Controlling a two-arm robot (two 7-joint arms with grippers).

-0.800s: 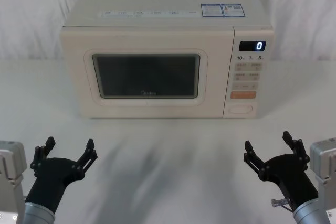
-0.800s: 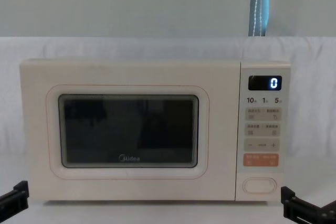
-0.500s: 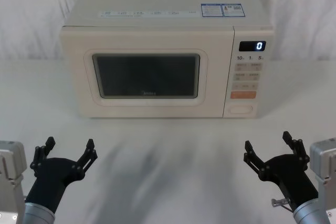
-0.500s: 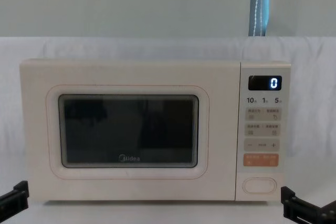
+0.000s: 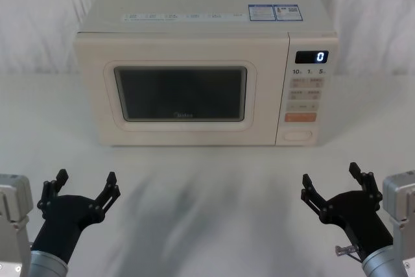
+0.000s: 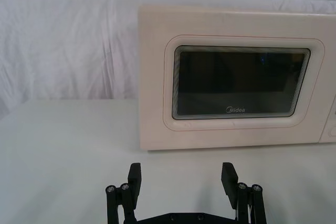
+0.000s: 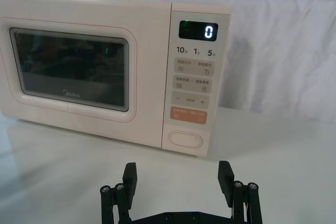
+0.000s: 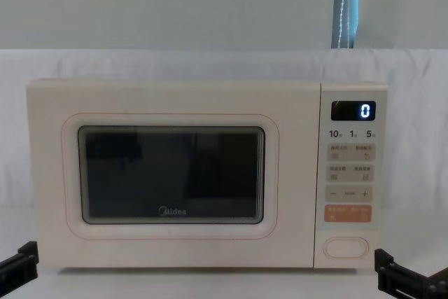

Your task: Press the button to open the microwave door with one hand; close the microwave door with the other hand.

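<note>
Cream plastic covered the whole front of the microwave [image 5: 194, 63], which stood at the centre of the head view on a white-draped counter [image 5: 207, 180], its door [image 5: 178, 92] shut flush with the body and the dark window taking up most of it. To the right of the door ran the narrow keypad panel, with the display [image 5: 312, 57] reading 0 at its top and the button [image 5: 297, 135], a plain wide oval, at the very bottom, just under the orange key [image 5: 300, 117]. Both arms waited low in that frame, well apart from the appliance: the left gripper [image 5: 83, 186] at the lower left and the right gripper [image 5: 336, 181] at the lower right, each with its fingers spread wide and grasping nothing. By the look of it, no step had begun; the door was not yet released. Since the right gripper sat nearly in line with the keypad, it seemed the likelier one to press. That move would call for reaching forward across the counter, lifting to the height of the oval key, and pushing squarely with a fingertip without brushing the orange key above it.
</note>
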